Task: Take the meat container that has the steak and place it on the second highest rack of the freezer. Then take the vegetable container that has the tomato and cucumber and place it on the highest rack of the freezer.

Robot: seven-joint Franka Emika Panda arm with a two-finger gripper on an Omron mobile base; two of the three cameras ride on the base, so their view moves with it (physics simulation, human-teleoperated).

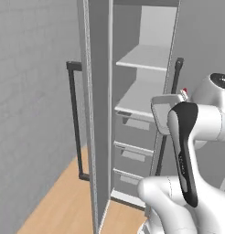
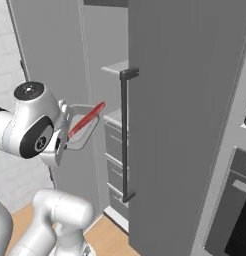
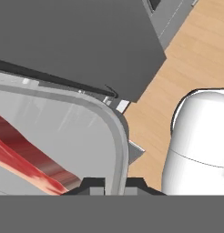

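We hold the meat container in front of the open freezer

Nearest to us, our gripper [image 3: 114, 182] is clamped on the rim of the meat container [image 3: 77, 123], its 2 finger tips pinching the grey edge; in the right base view the tray hangs tilted at the end of our arm with the steak [image 2: 86, 119] lying as a long red slab across it. The container sits just outside the freezer [image 1: 132, 114], level with the lower of the 2 white open shelves, the second highest rack [image 1: 141, 98], and not yet on it. Above that shelf, deeper in the freezer, the highest rack [image 1: 144, 58] lies bare. Below the shelves we see grey drawers [image 1: 135, 137]. The freezer door [image 1: 98, 114] stands swung open on the freezer's left side, its dark bar handle [image 1: 75, 119] facing outward.
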